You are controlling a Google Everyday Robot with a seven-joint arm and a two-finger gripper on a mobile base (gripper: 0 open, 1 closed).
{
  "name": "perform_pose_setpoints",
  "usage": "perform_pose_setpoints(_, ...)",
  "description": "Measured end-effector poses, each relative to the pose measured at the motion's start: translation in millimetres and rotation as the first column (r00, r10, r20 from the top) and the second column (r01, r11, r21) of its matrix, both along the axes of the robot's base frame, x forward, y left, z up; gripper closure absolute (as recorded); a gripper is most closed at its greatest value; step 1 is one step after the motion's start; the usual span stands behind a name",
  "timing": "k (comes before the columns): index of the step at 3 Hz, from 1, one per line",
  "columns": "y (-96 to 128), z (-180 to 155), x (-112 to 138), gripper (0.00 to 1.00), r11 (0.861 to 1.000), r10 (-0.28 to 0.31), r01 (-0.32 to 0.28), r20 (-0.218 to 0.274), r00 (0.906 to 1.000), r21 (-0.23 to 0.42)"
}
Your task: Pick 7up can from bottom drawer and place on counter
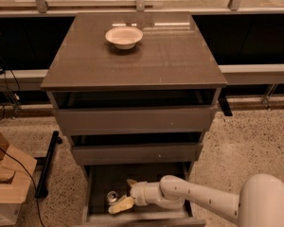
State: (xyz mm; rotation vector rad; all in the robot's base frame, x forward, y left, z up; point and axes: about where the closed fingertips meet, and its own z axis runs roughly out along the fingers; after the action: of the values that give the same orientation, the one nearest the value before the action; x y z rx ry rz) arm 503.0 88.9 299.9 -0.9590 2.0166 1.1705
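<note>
The 7up can [112, 196] stands upright in the open bottom drawer [97, 183], near its front left, with its shiny top showing. My gripper [125, 194] is down inside the drawer, just right of the can. It is open, with one cream finger [121, 205] in front of the can and the other finger [131, 182] back and to the right of it. The can sits at the mouth of the fingers and I cannot tell whether they touch it. The counter [170, 56] is the glossy grey-brown top of the cabinet.
A cream-white bowl [124, 36] sits at the back left of the counter. The two upper drawers [132, 121] are partly pulled out above the bottom one. A cardboard box [9, 183] and a black bar [47, 164] lie on the floor to the left.
</note>
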Motion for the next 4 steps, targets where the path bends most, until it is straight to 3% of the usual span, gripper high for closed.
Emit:
perform_pose_setpoints(1, -10.8, -45.3, 9.1, 0.00, 0.991, -0.135, 0.136, 0.013, 0.9907, -0.019)
perform_pose_setpoints(2, -11.8, -74.2, 14.8, 0.00, 0.981, -0.177, 0.178, 0.021, 0.9841, -0.080)
perform_pose_setpoints(3, 6.3, -89.6, 25.1, 0.00, 0.981, -0.152, 0.155, 0.037, 0.9877, -0.112)
perform_pose_setpoints(4, 40.9, -114.3, 33.4, 0.00, 0.990, -0.113, 0.113, 0.009, 0.9936, -0.085)
